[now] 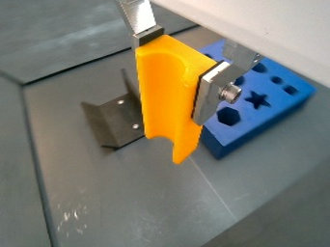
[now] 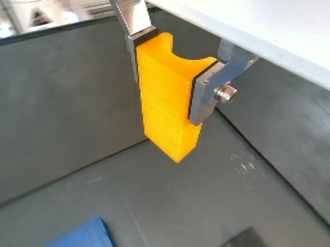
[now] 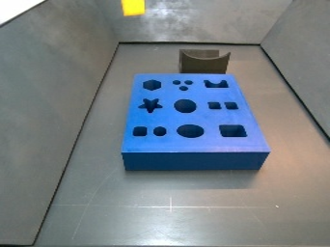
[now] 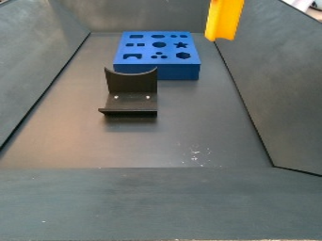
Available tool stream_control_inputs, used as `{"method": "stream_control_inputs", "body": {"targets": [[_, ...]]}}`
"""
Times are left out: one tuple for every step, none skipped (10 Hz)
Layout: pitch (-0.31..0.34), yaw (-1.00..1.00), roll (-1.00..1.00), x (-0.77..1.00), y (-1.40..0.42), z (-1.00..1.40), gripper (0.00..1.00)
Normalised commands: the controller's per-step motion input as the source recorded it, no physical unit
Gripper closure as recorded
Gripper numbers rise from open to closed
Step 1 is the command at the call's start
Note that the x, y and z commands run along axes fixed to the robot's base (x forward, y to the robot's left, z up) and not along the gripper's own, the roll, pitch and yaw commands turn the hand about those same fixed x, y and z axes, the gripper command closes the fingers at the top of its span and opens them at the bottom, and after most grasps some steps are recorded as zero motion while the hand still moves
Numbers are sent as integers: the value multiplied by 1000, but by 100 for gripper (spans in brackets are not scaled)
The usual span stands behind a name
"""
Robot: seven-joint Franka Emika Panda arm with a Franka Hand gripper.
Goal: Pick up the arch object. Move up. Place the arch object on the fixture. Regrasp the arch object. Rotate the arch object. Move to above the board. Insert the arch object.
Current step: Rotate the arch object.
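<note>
My gripper (image 1: 178, 66) is shut on the yellow-orange arch object (image 1: 168, 101), which hangs lengthwise from the fingers high above the floor; both wrist views show it (image 2: 165, 96). In both side views only the arch object shows, at the top edge (image 3: 133, 7) (image 4: 224, 19), and the gripper itself is out of frame. The dark fixture (image 1: 114, 121) stands empty on the floor (image 3: 203, 61) (image 4: 128, 89). The blue board (image 3: 194, 160) lies flat beside it with its cutouts empty (image 4: 157, 73) (image 1: 238, 140).
Grey walls enclose the floor on all sides (image 3: 77, 116) (image 4: 251, 104). A corner of the board shows in a wrist view (image 2: 77, 236).
</note>
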Motion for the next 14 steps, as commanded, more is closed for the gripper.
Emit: {"method": "stream_control_inputs", "body": {"targets": [[4,-966,-1,-4,11,-2,100],[4,-632,-1,-4,11,-2,100],[4,-370,-1,-4,11,-2,100],[4,-246,-1,-4,11,-2,100],[0,0,0,0,0,-1000,100],[-15,54,0,7,1,-1000,100],[-20,56,0,12,3,-1000,100],[-25,43,-4,14,4,-1000,100],[-31,37,-6,14,4,-1000,100],[-39,30,-11,15,5,-1000,100],[-43,26,-14,17,5,-1000,100],[-47,20,-19,18,7,-1000,100],[-47,18,-21,20,8,-1000,100],[-50,18,-27,19,8,-1000,100]]}}
